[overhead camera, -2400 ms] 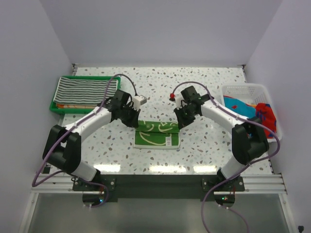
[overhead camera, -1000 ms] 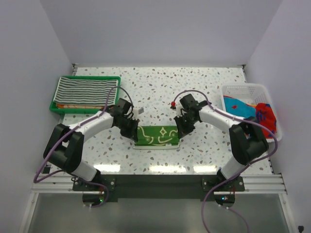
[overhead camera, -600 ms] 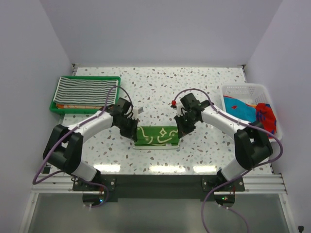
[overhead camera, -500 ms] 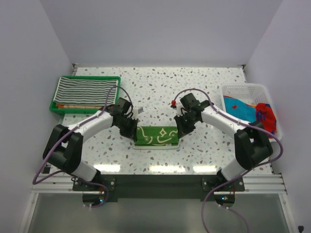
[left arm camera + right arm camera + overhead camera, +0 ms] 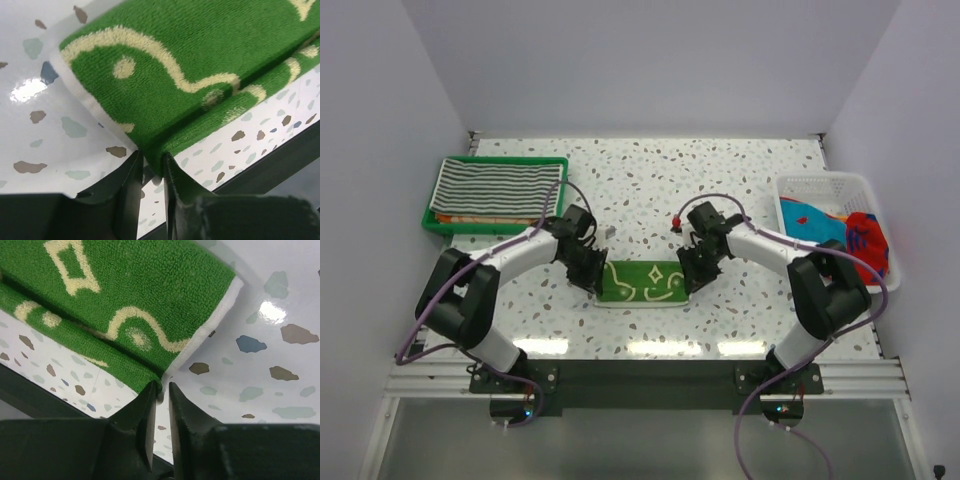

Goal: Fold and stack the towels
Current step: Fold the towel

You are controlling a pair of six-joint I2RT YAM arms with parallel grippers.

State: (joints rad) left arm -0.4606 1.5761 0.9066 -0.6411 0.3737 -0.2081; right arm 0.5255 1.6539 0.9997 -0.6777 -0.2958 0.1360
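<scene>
striped towel [image 5: 492,186] in the green tray [image 5: 432,217], far left. left end effector [image 5: 592,284], slightly parted, noses the left end of the folded green towel [image 5: 642,280] on the desk [image 5: 650,190]; right end effector [image 5: 688,284], slightly parted too, at its right end.

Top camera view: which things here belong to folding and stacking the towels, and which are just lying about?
Part of the job:
green towel, folded, mid-table
striped towel, lying in the tray
loose towels, bundled in the basket

Just lying about:
green tray
white basket
speckled table
</scene>
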